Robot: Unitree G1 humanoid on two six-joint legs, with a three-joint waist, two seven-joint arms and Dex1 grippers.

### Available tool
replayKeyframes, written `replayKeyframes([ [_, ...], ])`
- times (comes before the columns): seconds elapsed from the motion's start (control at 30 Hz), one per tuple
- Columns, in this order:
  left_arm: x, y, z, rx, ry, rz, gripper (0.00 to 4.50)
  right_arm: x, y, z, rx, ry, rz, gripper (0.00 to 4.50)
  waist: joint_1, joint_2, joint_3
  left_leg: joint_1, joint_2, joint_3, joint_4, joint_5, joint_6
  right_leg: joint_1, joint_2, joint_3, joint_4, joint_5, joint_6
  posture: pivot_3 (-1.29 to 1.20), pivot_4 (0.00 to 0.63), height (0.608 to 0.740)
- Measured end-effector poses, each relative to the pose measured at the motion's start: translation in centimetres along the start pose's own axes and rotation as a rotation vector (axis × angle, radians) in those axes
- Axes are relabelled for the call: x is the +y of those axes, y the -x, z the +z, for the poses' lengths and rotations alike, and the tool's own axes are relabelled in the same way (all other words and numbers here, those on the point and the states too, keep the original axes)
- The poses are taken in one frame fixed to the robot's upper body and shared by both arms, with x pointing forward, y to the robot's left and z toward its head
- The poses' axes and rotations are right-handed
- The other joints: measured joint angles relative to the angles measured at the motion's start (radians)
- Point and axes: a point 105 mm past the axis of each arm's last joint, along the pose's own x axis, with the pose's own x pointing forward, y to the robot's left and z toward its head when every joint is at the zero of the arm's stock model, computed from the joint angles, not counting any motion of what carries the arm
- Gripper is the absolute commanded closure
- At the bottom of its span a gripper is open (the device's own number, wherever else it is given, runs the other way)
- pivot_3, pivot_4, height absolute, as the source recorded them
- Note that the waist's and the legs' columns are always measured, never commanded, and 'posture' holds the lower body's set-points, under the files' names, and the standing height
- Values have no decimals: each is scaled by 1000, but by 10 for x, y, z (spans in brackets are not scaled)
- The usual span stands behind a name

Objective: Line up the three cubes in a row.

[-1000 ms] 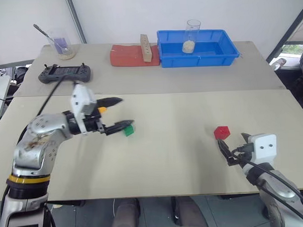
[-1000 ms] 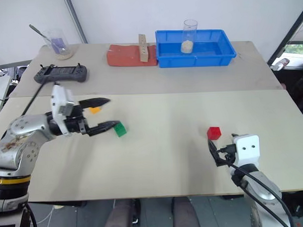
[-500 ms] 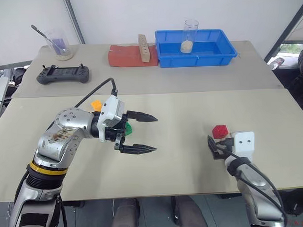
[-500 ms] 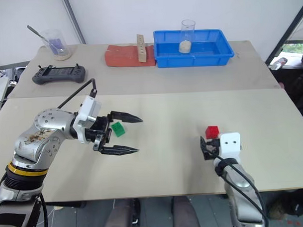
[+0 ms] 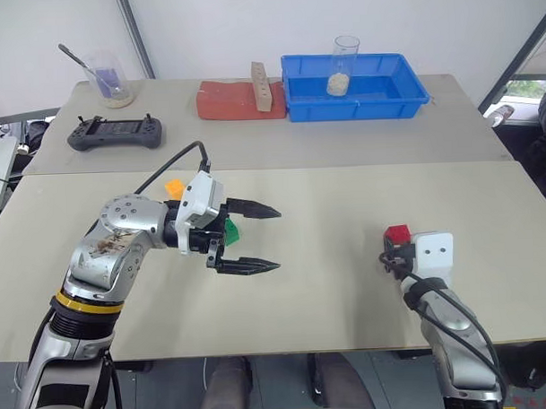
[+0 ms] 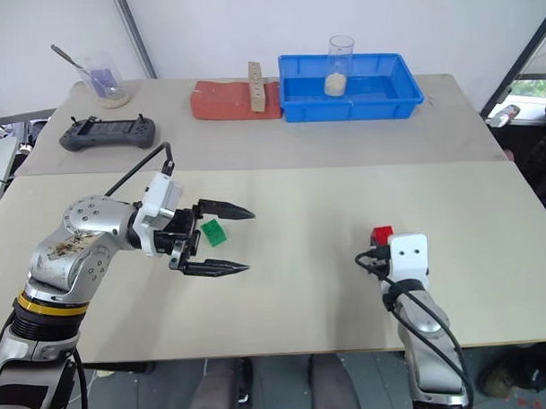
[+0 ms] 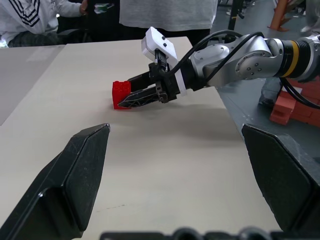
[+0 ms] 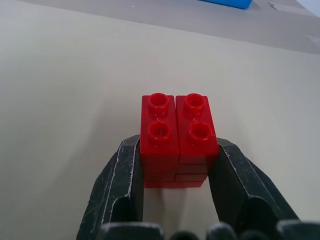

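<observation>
The right gripper [image 8: 177, 170] clamps the red cube [image 8: 177, 137] on the near right of the table [image 5: 345, 220]. At the left, the left gripper [image 5: 261, 238] hovers, jaws wide, beside the green cube [image 6: 213, 232]; the orange-yellow cube [image 5: 174, 187] lies just beyond.
</observation>
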Motion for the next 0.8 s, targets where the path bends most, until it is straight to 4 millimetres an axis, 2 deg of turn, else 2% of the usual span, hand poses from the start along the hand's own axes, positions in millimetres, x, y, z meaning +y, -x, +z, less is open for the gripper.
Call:
replayKeyframes([
  [0.07, 0, 2, -1, 1, 3, 11, 0, 3, -1, 7, -20, 6, 60, 3067, -1, 0, 0, 0, 0, 0, 0, 0, 0, 0, 1, 2, 0, 0, 1, 0, 150, 740],
  [0.17, 3, 6, -4, 1, 2, 48, 0, 18, -7, 42, -84, 72, 333, 3067, -11, 0, 0, 2, -1, 3, 1, 0, 0, 0, 3, 9, 1, 1, 0, 0, 150, 740],
  [0.23, 5, 13, -7, -9, -4, 95, 0, 38, -8, 69, -128, 133, 578, 3067, -17, 0, 0, 3, -1, 3, 2, 0, 1, 1, 4, 12, 1, 1, 0, 0, 150, 740],
  [0.33, 6, 23, -17, -15, 5, 175, 0, 64, -7, 89, -148, 203, 885, 3067, -17, 0, 1, 4, 1, 1, 2, 1, 2, 3, 11, 17, 1, 1, -1, 0, 150, 740],
  [0.4, 5, 27, -24, -16, 13, 215, 0, 75, -11, 86, -115, 217, 1022, 3067, -14, -1, 1, 3, 4, 0, 2, 1, 2, 3, 16, 20, 0, 1, -1, 0, 150, 740],
  [0.53, -7, 38, -41, -1, 63, 305, 0, 93, -23, 67, -28, 276, 1256, 3067, -10, -1, 1, 1, 6, 1, 2, 1, 2, 0, 18, 20, 1, 3, 1, 0, 150, 740],
  [0.63, -27, 42, -50, 15, 102, 332, 0, 93, -32, 56, 13, 324, 1347, 3067, -7, -1, 1, 0, 6, 2, 1, 1, 2, -1, 18, 20, 0, 5, -2, 0, 150, 740],
  [0.8, -50, 43, -54, 19, 139, 347, 0, 80, -41, 41, 54, 395, 1414, 3067, 2, -1, 1, 1, 6, 2, 2, 1, 1, 0, 18, 20, 0, 6, -4, 0, 150, 740],
])
